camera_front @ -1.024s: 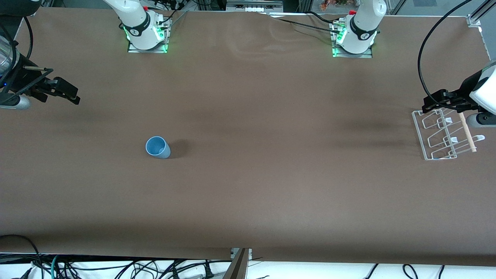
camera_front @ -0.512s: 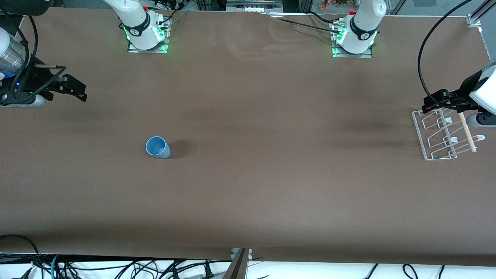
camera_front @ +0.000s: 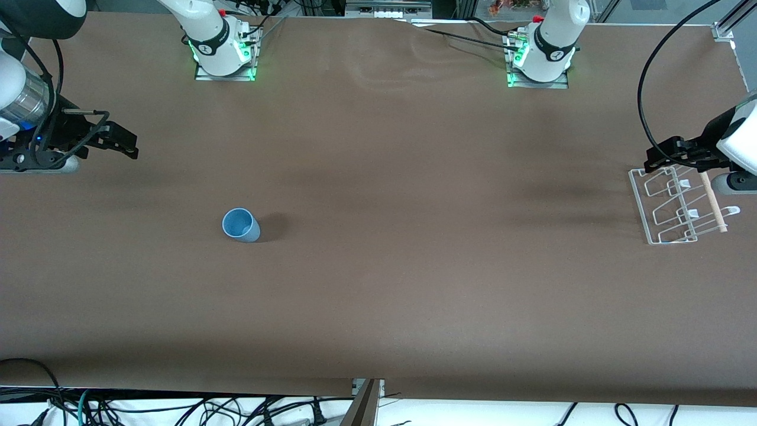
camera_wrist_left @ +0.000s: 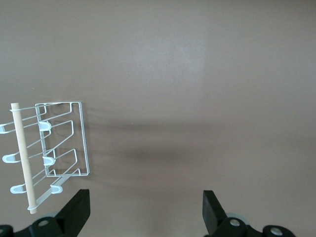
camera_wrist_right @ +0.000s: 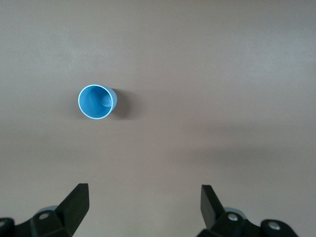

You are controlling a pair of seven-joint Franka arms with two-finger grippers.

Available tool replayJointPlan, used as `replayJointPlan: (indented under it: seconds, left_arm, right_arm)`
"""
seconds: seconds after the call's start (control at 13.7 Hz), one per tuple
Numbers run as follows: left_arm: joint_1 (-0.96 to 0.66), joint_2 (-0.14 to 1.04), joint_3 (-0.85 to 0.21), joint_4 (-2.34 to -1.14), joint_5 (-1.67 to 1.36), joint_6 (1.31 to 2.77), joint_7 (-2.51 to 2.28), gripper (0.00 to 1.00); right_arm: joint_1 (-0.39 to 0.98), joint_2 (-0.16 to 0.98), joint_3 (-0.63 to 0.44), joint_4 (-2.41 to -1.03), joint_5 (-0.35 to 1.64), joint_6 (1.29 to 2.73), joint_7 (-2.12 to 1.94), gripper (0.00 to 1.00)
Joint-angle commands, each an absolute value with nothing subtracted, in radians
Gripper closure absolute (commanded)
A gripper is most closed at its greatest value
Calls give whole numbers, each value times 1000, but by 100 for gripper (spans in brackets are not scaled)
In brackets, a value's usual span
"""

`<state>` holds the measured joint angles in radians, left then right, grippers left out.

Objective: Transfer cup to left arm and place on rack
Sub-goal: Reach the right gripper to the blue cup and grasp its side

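Note:
The light-blue cup (camera_front: 240, 225) stands upright on the brown table, toward the right arm's end; it also shows in the right wrist view (camera_wrist_right: 98, 102). My right gripper (camera_front: 121, 142) is open and empty, up over the table's edge at that end, well apart from the cup. The white wire rack (camera_front: 677, 204) with its pale wooden rod lies at the left arm's end, also in the left wrist view (camera_wrist_left: 47, 153). My left gripper (camera_front: 665, 155) is open and empty, hovering at the rack's edge, and waits.
The two arm bases (camera_front: 223, 50) (camera_front: 541, 56) stand along the table's edge farthest from the front camera. A black cable (camera_front: 644, 89) loops above the left arm's end. Cables hang below the near edge (camera_front: 177, 408).
My right gripper has moved inward over the table, toward the middle. The cup, rack and left arm have not moved.

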<state>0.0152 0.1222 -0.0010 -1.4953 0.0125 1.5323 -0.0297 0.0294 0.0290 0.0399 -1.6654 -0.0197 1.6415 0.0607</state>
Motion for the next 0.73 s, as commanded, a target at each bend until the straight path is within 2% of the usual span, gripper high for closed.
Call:
replayJointPlan:
  seconds: [0.0, 0.22, 0.44, 0.66]
  left_arm:
    - [21, 127, -2, -1479, -11, 1532, -11, 0]
    - [21, 127, -2, -1479, -11, 1531, -11, 0]
    - [21, 127, -2, -1477, -11, 1532, -11, 0]
    - [20, 127, -2, -1479, -11, 1532, -11, 0]
  right_arm:
    - [29, 34, 44, -1671, -21, 1643, 58, 0]
    - [47, 95, 48, -1681, -15, 1666, 60, 0]
    - [51, 176, 41, -1698, 77, 1716, 60, 0]
    - [55, 241, 41, -1773, 75, 1863, 58, 0]
